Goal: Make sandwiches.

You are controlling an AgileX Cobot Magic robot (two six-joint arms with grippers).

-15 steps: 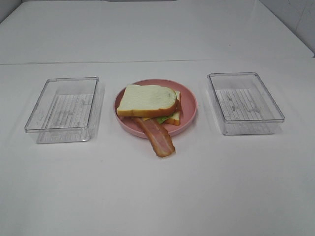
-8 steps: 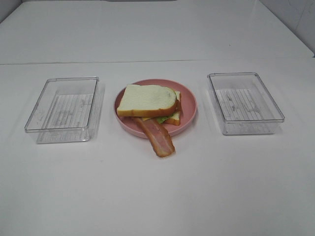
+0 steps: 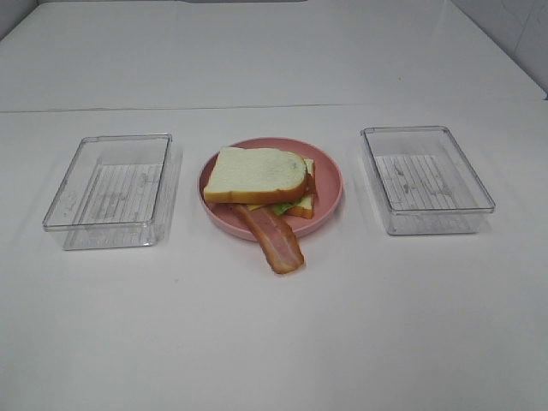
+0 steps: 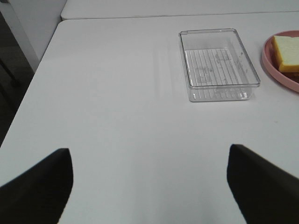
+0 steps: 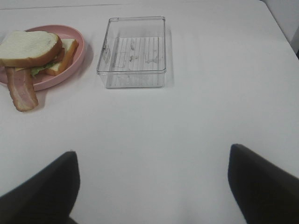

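1. The table point(image 3: 274, 342) is the biggest thing here and the place where a spill would land. Both my arms are out of the high view, parked near my own edge of it, so any reach toward the food crosses a lot of bare surface.

2. The two clear trays, the left tray point(image 3: 111, 188) and the right tray point(image 3: 425, 178), flank the plate. Both look empty. Their walls are hard to see, so I judge I could clip a rim and shove a tray into the plate if I come in low.

3. The pink plate point(image 3: 330, 184) sits between the trays and carries the whole stack. A sideways nudge could slide it and tip the layers.

4. The sandwich point(image 3: 257, 174) lies on that plate: the top bread sits skewed over the lower slice, with lettuce and cheese peeking out. Pressing on it off-centre could shear the stack apart.

5. My left gripper point(image 4: 149, 186) and right gripper point(image 5: 152, 186) both stand with fingers spread wide, holding nothing, above bare table. Wide fingers could snag a crust on approach.

6. One bacon strip point(image 3: 274, 238) hangs over the plate's rim onto the table. It is the likeliest piece to be dragged out, and thin enough to slip from a pinch.
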